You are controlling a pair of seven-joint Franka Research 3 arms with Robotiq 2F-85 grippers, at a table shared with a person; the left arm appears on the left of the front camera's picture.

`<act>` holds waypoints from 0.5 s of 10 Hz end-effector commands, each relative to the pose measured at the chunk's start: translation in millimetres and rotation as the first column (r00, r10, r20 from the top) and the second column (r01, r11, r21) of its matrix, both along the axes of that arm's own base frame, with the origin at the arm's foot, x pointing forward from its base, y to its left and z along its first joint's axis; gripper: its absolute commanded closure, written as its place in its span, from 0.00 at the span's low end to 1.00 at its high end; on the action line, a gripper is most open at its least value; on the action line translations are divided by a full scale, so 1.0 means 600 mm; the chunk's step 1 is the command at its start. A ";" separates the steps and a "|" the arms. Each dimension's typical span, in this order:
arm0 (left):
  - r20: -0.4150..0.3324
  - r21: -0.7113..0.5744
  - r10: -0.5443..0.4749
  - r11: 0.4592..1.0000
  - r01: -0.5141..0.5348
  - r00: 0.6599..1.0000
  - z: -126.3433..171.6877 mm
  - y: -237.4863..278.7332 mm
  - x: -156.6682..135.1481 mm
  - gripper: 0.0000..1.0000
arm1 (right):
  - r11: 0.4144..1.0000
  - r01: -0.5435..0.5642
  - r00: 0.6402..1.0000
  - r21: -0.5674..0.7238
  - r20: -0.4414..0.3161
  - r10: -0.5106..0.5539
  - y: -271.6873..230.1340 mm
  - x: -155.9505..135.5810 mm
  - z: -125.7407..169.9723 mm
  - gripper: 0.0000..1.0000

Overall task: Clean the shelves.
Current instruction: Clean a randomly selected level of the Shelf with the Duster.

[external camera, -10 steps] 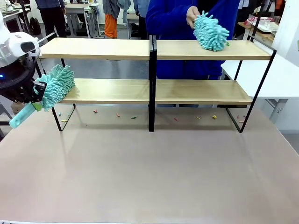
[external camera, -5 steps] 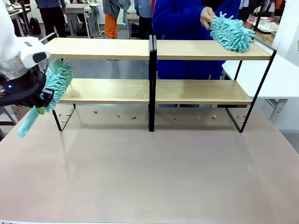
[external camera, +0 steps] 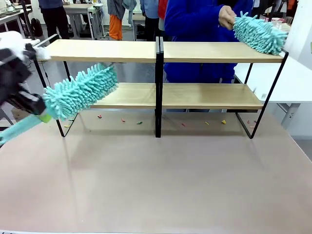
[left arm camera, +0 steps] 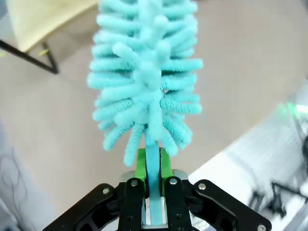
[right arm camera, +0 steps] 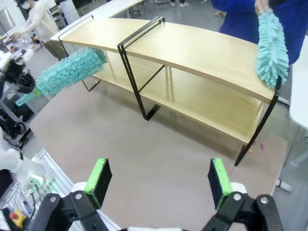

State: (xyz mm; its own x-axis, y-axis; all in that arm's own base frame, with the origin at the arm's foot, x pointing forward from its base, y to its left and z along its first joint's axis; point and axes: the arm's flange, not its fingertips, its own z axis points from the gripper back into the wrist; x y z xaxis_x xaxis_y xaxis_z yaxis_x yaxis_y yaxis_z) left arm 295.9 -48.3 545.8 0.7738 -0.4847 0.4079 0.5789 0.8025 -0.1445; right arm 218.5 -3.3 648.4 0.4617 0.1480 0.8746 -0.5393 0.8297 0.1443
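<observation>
The shelves [external camera: 209, 51] [right arm camera: 192, 48] stand across the far half of the table, two pale boards in a black frame. My left gripper [external camera: 36, 108] [left arm camera: 153, 179] at the far left is shut on the handle of a teal fluffy duster [external camera: 80, 90] [left arm camera: 147, 72] [right arm camera: 72, 70]. Its head slants up to the right, over the left end of the lower board; contact cannot be told. A person in blue behind the shelves holds a second teal duster [external camera: 258, 33] [right arm camera: 271, 45] on the right end of the top board. My right gripper [right arm camera: 157, 180] is open and holds nothing, high above the table's front.
Small coloured scraps [external camera: 139, 123] lie on the tabletop [external camera: 156, 185] under the shelves. A white table [external camera: 292, 78] adjoins at the right. The person's hand [external camera: 226, 17] grips the second duster above the top board.
My left arm swung the duster from upright beside the frame to slanting rightward over the lower board's left end. The person's duster slid right along the top board to its end.
</observation>
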 end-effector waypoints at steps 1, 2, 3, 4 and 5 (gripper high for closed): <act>-0.075 -0.124 -0.301 0.949 0.291 0.951 0.015 0.113 -0.093 0.87 | 1.000 0.000 1.000 0.000 -0.002 0.000 0.000 -0.001 0.001 0.00; -0.074 -0.159 -0.386 0.915 0.372 0.919 0.022 0.149 -0.120 0.87 | 1.000 0.000 1.000 0.000 -0.002 0.000 0.000 -0.001 0.001 0.00; -0.083 -0.214 -0.520 0.842 0.495 0.850 0.028 0.193 -0.151 0.87 | 1.000 0.000 1.000 0.000 -0.002 0.000 0.000 -0.001 0.001 0.00; -0.027 -0.280 -0.606 0.768 0.576 0.795 0.038 0.235 -0.178 0.87 | 1.000 0.000 1.000 0.000 -0.002 0.000 0.000 -0.001 0.001 0.00; 0.086 -0.351 -0.607 0.724 0.594 0.790 0.054 0.283 -0.196 0.87 | 1.000 0.000 1.000 0.000 -0.002 0.000 0.000 -0.001 0.001 0.00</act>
